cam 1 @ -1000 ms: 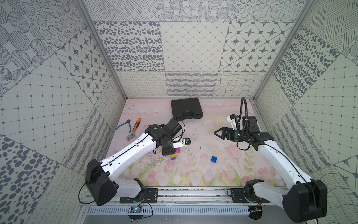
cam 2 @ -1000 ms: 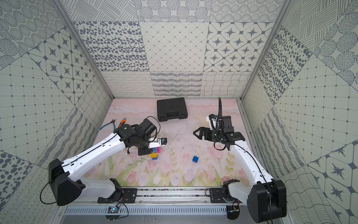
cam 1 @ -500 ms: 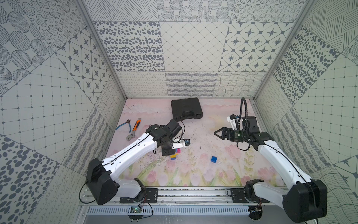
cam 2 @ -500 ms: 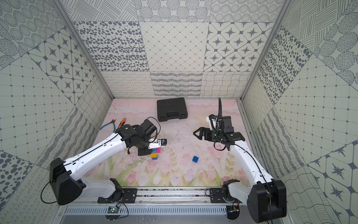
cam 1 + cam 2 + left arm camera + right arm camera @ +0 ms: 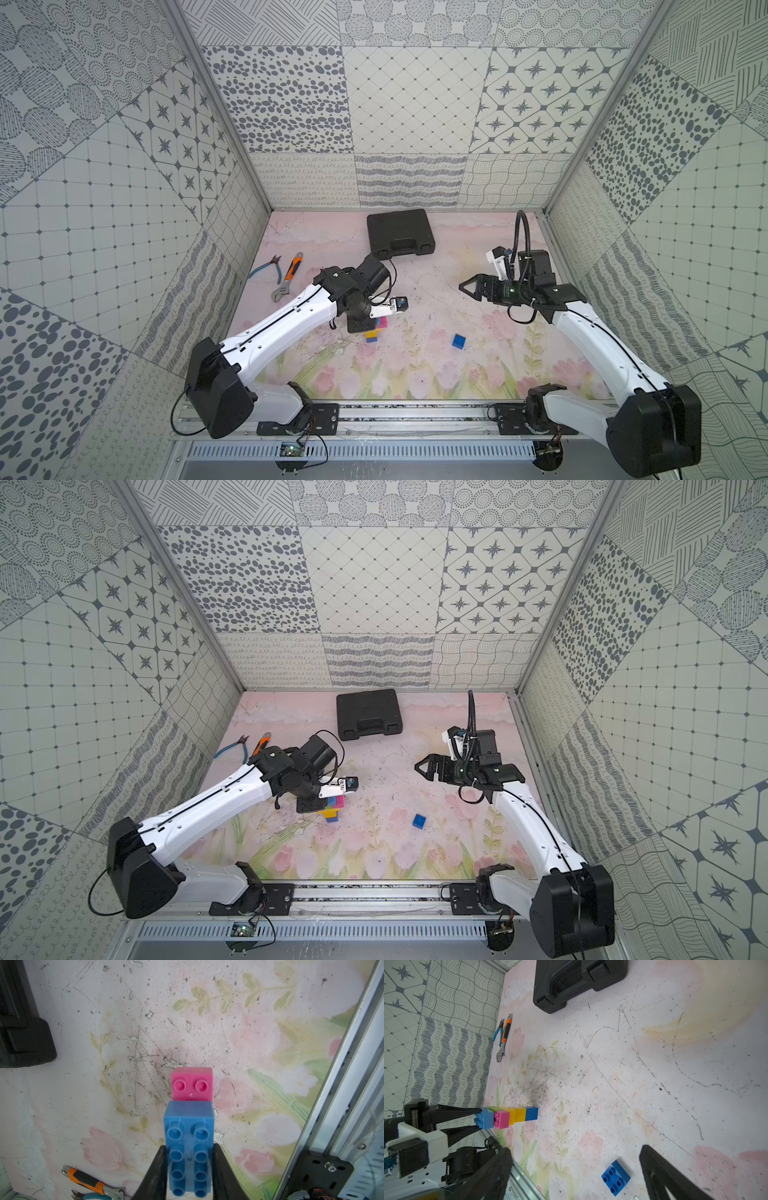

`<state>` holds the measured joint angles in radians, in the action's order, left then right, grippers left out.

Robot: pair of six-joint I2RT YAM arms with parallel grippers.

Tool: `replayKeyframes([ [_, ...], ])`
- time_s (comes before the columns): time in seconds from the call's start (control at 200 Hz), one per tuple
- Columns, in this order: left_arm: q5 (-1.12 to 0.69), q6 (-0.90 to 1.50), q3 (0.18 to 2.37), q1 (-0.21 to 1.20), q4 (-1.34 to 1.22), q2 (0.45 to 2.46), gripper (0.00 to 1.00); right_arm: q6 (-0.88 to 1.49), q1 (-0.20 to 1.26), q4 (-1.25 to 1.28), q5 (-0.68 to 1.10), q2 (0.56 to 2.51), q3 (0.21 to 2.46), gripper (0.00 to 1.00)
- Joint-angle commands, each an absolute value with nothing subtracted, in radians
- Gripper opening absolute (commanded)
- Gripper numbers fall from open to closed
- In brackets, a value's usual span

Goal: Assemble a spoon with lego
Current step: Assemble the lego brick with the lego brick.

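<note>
The spoon point(image 5: 376, 330) point(image 5: 332, 807) stands upright on the table left of centre. In the right wrist view it is a light blue brick point(image 5: 486, 1118) on a pink and green layer, then yellow, then a dark blue foot. My left gripper point(image 5: 189, 1147) point(image 5: 481, 1118) points down from above and is shut on the long sides of that light blue top brick point(image 5: 189, 1124); the pink brick point(image 5: 192, 1084) sticks out below it. One loose lego, a dark blue square brick point(image 5: 459, 340) point(image 5: 419, 820) point(image 5: 615, 1177), lies on the table. My right gripper point(image 5: 467, 286) point(image 5: 575, 1149) hovers open and empty to the right.
A black plastic case point(image 5: 401, 232) lies at the back centre. An orange-handled wrench point(image 5: 291, 274) and blue-handled pliers point(image 5: 268, 268) lie at the back left near the wall. The metal rail point(image 5: 415, 415) carrying both arm bases runs along the front edge.
</note>
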<state>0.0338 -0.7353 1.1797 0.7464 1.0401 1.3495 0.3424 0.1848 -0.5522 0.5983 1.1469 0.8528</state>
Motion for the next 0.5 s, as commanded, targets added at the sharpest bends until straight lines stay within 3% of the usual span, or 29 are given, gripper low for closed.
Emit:
replayKeyframes([
  [0.0,0.041,-0.753,1.186,0.743,1.061,1.363,0.09,0.325,0.19,-0.516,0.6,1.129,0.843,0.98],
  [0.495,-0.037,-0.751,1.184,0.745,1.098,1.388,0.09,0.324,0.19,-0.505,0.599,1.131,0.845,0.98],
])
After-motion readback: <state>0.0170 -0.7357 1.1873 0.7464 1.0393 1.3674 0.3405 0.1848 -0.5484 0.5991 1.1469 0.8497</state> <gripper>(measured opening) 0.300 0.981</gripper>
